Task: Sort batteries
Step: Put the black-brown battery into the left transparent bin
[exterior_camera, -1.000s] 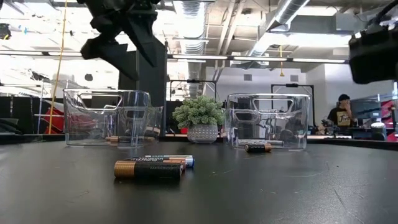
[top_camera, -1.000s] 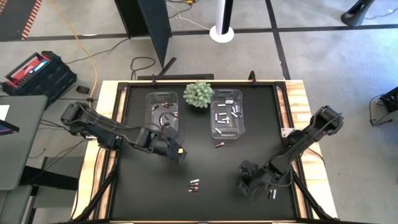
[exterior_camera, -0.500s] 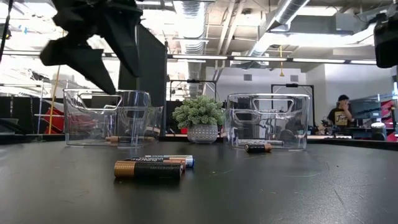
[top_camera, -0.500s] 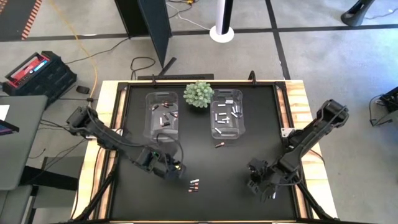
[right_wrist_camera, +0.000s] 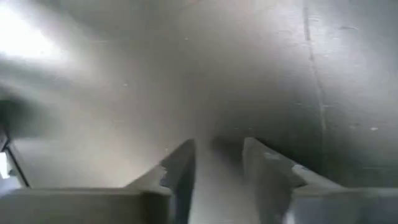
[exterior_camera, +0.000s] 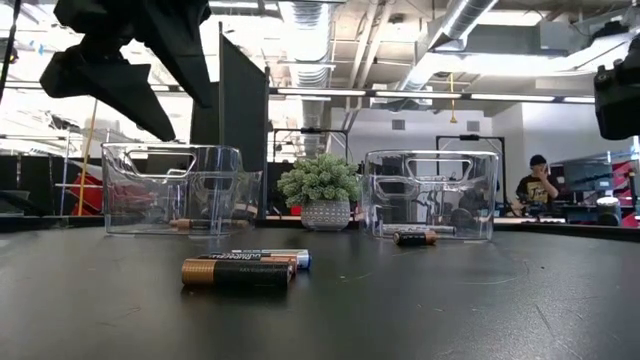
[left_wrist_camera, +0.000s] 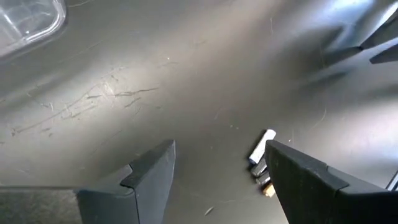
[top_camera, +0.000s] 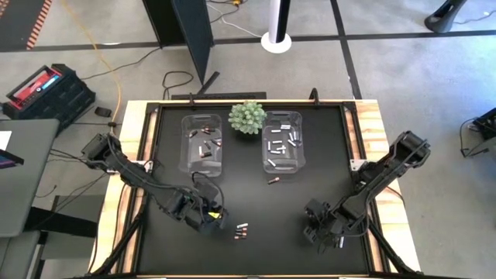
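Four batteries point(top_camera: 242, 230) lie side by side on the black mat near the table's near edge. In the low view the front one is a dark battery point(exterior_camera: 238, 273) with a copper end, and a pale-tipped one point(exterior_camera: 285, 258) lies behind it. My left gripper point(top_camera: 219, 223) hovers open just to their left. In the left wrist view the batteries point(left_wrist_camera: 261, 163) lie beside one finger of my left gripper point(left_wrist_camera: 221, 149), not between the two. My right gripper point(top_camera: 319, 235) is low over the mat at the near right. In its wrist view my right gripper point(right_wrist_camera: 219, 144) shows a gap with nothing in it.
Two clear bins stand at the far middle, the left bin point(top_camera: 203, 143) and the right bin point(top_camera: 282, 142), each with several batteries inside. The spiky green plant point(top_camera: 247, 117) sits between them. One loose battery point(top_camera: 273, 180) lies just in front of the right bin.
My left gripper has swung from beside the left bin toward the table's near edge and sunk lower. It now hangs close to the four batteries, with its fingers open as before. The batteries have not moved.
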